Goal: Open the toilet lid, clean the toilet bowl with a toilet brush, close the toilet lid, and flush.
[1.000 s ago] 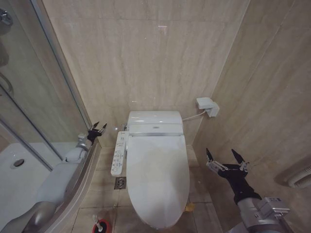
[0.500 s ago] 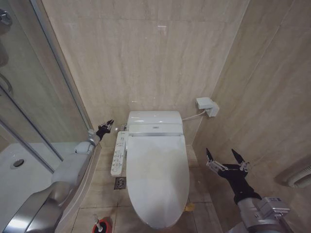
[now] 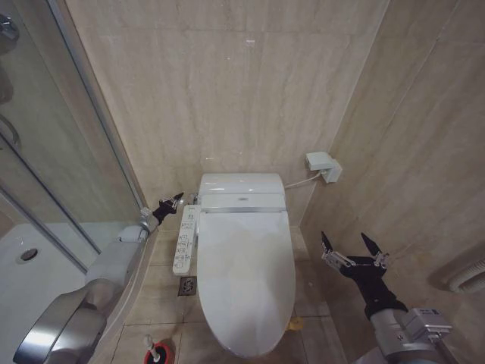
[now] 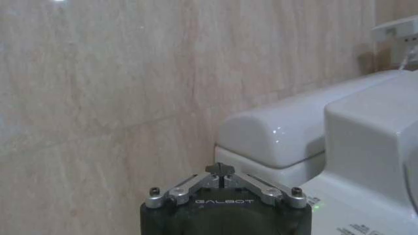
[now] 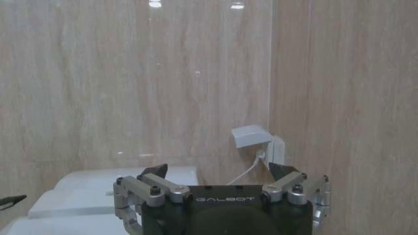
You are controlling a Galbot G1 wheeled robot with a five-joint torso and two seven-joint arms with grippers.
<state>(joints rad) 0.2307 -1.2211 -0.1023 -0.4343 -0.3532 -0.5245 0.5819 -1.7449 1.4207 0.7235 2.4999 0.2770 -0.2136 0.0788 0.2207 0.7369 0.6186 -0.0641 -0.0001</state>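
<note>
Toilet lid [image 3: 246, 277] lies flat, closed over the toilet bowl [image 3: 267, 350], which stands on the tiled floor against the back wall; the lid's smooth white top faces up at me. The bowl's side control panel [image 3: 185, 239] runs along its left flank, buttons visible.

My left gripper [image 3: 173, 201] is reached forward low on the left, near the back end of the control panel and just beside the left corner of the white tank unit [image 3: 241, 189]. From my left wrist its fingertips [image 4: 221, 169] sit pressed together, clenched on nothing, pointing toward the tank unit [image 4: 287, 134] and the beige wall behind it. I cannot tell whether they touch the toilet.

My right gripper [image 3: 353, 246] hangs off to the right of the bowl, well apart from it, close to the right-hand wall. Its two dark fingers are spread wide with nothing between them; the right wrist view [image 5: 220, 173] shows the same gap, with the wall socket box [image 5: 251, 135] and its cable beyond.

Toilet brush [image 3: 154, 351] stands at the lower left on the floor, white handle rising from its red holder cup [image 3: 161, 356], near the bowl's front left and apart from both grippers. A floor drain [image 3: 187, 286] sits between brush and control panel. Glass shower partition [image 3: 53, 152] stands on my left
</note>
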